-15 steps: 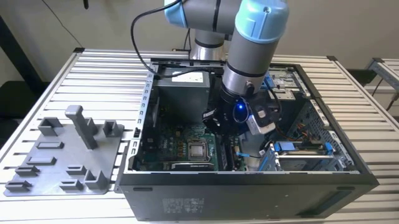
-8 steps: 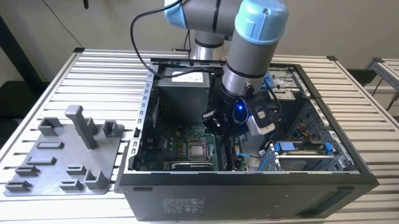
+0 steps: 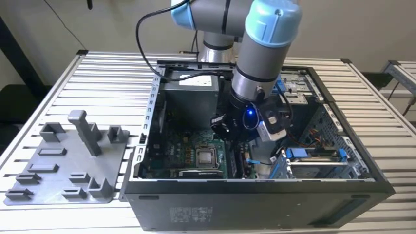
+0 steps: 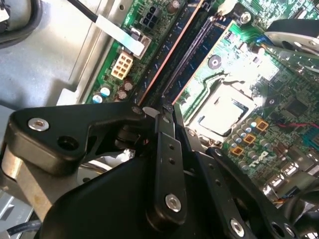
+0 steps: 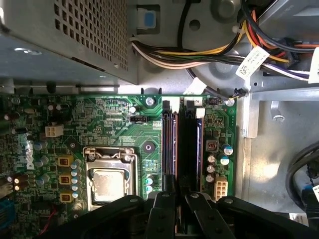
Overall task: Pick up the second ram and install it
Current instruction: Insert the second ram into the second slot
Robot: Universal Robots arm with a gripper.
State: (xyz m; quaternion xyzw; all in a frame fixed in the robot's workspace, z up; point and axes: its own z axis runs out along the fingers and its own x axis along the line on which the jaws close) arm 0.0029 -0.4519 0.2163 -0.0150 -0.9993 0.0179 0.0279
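Observation:
My gripper (image 3: 242, 146) reaches down into the open computer case (image 3: 260, 195), over the memory slots beside the processor socket (image 3: 206, 157). In both wrist views the second ram (image 4: 172, 55) (image 5: 173, 144) is a long, thin, dark blue board with a copper-coloured edge. It stands on edge in a slot on the green motherboard (image 5: 124, 129). Its near end runs in between my black fingertips. The gripper (image 4: 170, 107) (image 5: 178, 195) looks shut on that end. The slot's white end latch (image 4: 149, 109) sits right beside the fingertips.
A grey fixture tray (image 3: 65, 165) with upright posts lies on the slatted table at the exterior view's left. Inside the case, the power supply (image 5: 65, 35) and a bundle of coloured cables (image 5: 199, 55) are beyond the slots. A drive cage (image 3: 318, 161) fills the case's right side.

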